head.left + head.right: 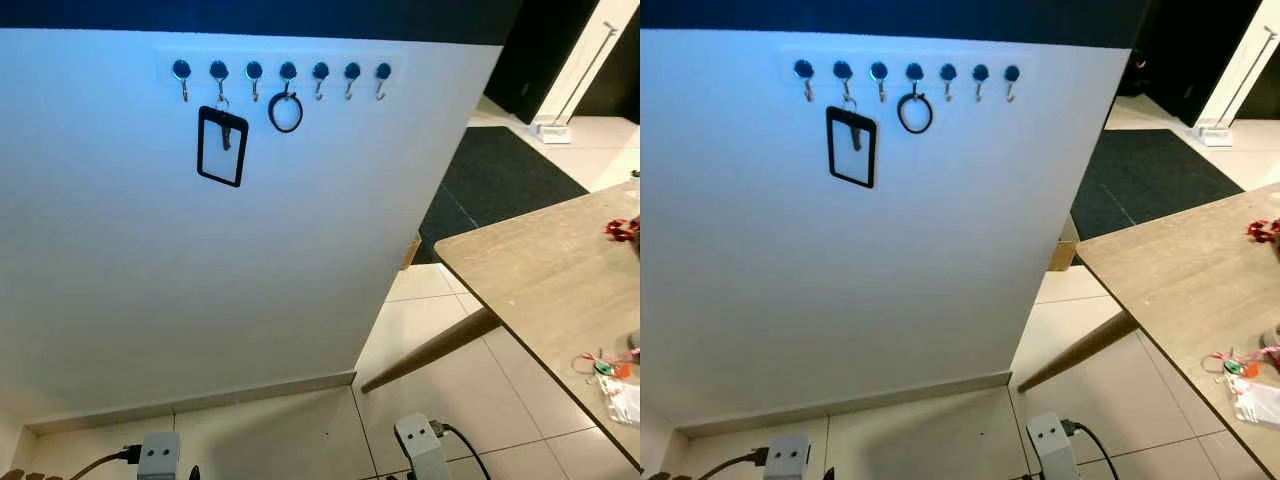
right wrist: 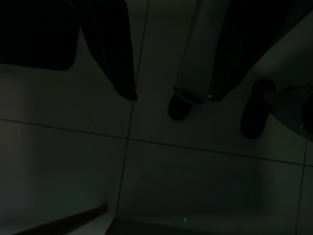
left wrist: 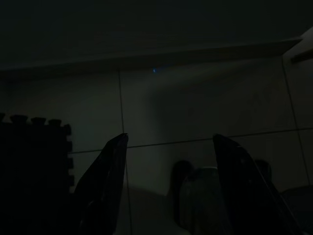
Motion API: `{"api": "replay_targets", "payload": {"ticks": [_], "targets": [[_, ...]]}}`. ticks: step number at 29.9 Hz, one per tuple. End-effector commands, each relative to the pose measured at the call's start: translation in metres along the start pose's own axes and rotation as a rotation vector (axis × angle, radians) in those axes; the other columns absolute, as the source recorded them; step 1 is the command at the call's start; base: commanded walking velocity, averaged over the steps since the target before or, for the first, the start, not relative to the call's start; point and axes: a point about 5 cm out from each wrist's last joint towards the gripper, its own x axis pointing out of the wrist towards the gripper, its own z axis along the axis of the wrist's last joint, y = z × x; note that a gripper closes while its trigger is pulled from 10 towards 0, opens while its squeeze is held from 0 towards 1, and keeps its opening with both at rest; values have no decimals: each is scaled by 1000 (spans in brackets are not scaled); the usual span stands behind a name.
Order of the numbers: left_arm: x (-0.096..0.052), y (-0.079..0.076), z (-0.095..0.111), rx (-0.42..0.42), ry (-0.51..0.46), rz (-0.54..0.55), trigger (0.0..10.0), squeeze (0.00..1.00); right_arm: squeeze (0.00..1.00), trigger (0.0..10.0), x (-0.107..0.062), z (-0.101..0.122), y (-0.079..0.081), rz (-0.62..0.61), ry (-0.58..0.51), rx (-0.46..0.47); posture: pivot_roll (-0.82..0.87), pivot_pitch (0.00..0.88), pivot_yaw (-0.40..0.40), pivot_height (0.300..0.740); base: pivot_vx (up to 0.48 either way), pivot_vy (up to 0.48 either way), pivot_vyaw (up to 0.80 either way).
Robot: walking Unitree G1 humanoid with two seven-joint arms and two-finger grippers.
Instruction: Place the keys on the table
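The keys (image 1: pixel 226 133) hang on the white wall (image 1: pixel 150 280), on the 2nd of 7 hooks in the hook rail (image 1: pixel 282 71), together with a black-framed card holder (image 1: pixel 222 146); a black ring (image 1: pixel 285 112) hangs 2 hooks along. Both arms hang idle over the tiled floor (image 3: pixel 195 107). The left gripper (image 3: pixel 168 161) has its fingers spread apart, holding nothing; the right gripper (image 2: pixel 173 93) also looks released and empty, though that view is dark. The keys lie well above and ahead of both grippers — slightly to the robot's left, so the left arm seems nearer. They dangle vertically, long axis downward. The wooden table (image 1: pixel 540 270) stands to the right.
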Motion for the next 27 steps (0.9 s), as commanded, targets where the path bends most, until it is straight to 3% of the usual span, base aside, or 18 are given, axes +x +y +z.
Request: {"api": "replay_targets", "payload": {"ticks": [1, 6, 13, 27], "targets": [[-3, 4, -6, 22, 30, 4, 10000, 0, 0, 10000, -1, -5, -1, -10, 15, 18, 93, 66, -72, 740, 0, 0, 0], [-3, 4, -7, 26, 35, 11, 10000, 0, 0, 10000, -1, -4, -2, -9, 13, 13, 94, 62, -76, 740, 0, 0, 0], [-3, 2, -6, 23, 24, 11, 10000, 0, 0, 10000, 0, 1, -2, -10, 3, 11, 93, 59, -76, 740, 0, -463, 0], [-3, 5, -7, 13, 38, 31, 10000, 0, 0, 10000, 1, 3, 3, 24, -4, -22, 93, 64, -77, 740, 0, 0, 0]]}}
